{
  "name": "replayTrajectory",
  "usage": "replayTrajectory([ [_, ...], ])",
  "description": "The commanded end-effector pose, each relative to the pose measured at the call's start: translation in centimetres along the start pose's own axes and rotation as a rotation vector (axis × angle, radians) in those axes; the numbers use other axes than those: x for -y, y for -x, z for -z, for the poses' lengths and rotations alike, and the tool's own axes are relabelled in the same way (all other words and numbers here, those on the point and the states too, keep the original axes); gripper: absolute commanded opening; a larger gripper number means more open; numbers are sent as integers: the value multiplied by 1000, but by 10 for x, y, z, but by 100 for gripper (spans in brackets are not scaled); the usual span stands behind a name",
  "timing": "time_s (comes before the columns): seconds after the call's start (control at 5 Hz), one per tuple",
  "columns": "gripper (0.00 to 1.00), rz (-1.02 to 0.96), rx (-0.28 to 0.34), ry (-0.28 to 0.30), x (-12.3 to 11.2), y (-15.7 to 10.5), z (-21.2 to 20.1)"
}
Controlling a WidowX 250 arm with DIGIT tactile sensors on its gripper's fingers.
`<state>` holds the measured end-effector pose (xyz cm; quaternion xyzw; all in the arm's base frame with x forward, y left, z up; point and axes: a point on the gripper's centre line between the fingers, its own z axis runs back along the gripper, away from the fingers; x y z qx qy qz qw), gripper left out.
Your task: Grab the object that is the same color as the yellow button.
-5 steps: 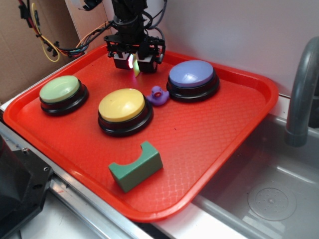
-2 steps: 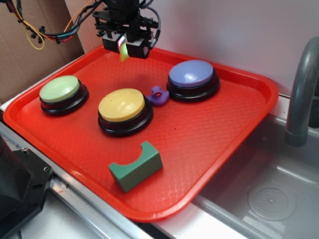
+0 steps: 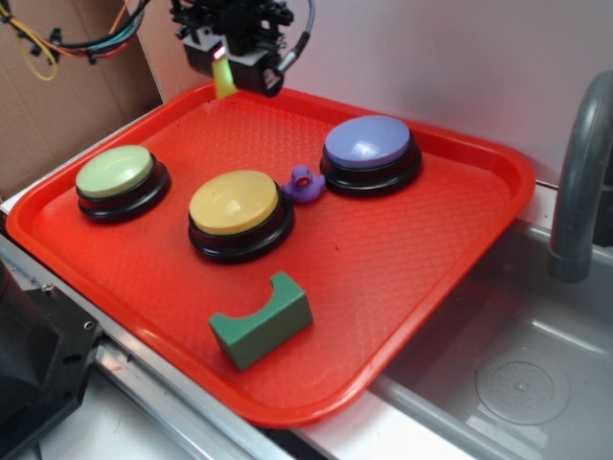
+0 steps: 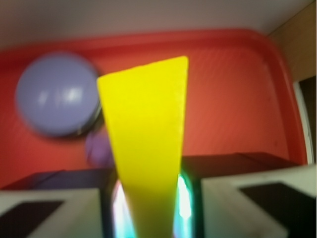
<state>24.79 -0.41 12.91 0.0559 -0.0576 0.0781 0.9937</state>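
- Red plastic tray (image 3: 421,287) was seen resting on a metal counter, with brown cardboard at the left, a pale wall behind, and a grey sink (image 3: 508,374) with a grey pipe (image 3: 579,182) at the right.
- Held above the tray's far left corner, the gripper (image 3: 226,59) was pinched on the yellow wedge block (image 3: 224,80); in the wrist view the wedge (image 4: 146,144) was clamped between the two pads (image 4: 247,198), tip pointing away, clear of the tray.
- The grab was judged essentially done: the wedge matched the yellow button (image 3: 235,203) in colour and was lifted free. Little appeared left beyond keeping hold.
- Counted left to right: one pale green button (image 3: 117,172), one yellow wedge, one yellow button, one green arch block (image 3: 261,320), one tiny purple duck (image 3: 305,182), one purple button (image 3: 369,144).
- Three buttons in all were counted, and three small objects.
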Motion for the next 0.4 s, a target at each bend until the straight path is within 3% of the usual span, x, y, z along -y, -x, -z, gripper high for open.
replayTrajectory([
  [0.0, 0, -24, 79, 128, -12, 42, -25],
  [0.2, 0, -59, 72, 95, -13, 52, -32],
])
